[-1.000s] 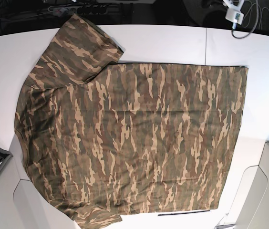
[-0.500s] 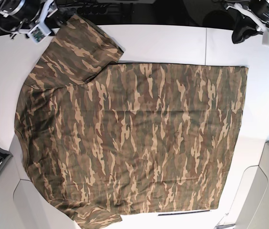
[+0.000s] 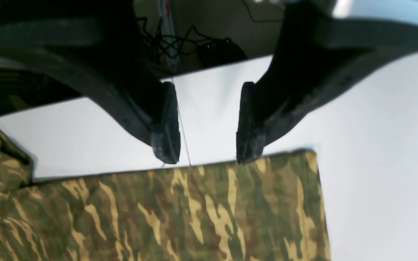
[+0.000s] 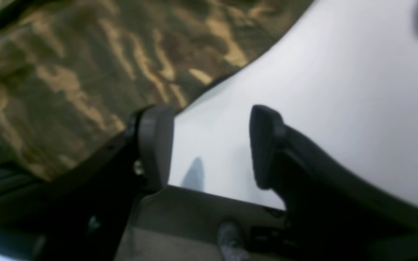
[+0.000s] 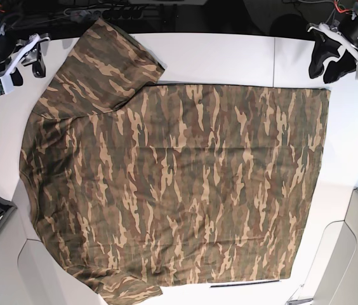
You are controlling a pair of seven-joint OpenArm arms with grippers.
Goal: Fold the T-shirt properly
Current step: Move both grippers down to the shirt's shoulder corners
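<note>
Grippers first: the left gripper (image 3: 207, 157) stands with its two dark fingers parted, a plain gap of white bench (image 3: 376, 145) showing between them, and nothing held. Its tips hang well above the bench, near the straight hem edge by the shirt's corner, clear of the cloth. In the base view this gripper (image 5: 329, 63) sits at the bench's top right corner, just beyond that corner of the shirt (image 5: 172, 184).

The right gripper (image 4: 212, 145) is likewise open, fairly wide, with bare bench between its pads (image 4: 156, 145) and nothing gripped. One pad sits in front of the sleeve's edge (contact cannot be judged, the view being blurred), the other over bare bench. In the base view it (image 5: 20, 63) is at the bench's top left corner, just beside the upper sleeve.

The shirt lies spread flat across the middle of the bench, collar end towards the left edge, hem towards the right, one sleeve reaching the top edge and the other the bottom edge. Its cloth is soft and matt, printed in streaky camouflage of olive, brown and tan, with only faint creases. The bench is smooth, white and rounded at the corners, with a thin seam running down it. The fingers are black and curved, ending in flat ribbed pads.
</note>
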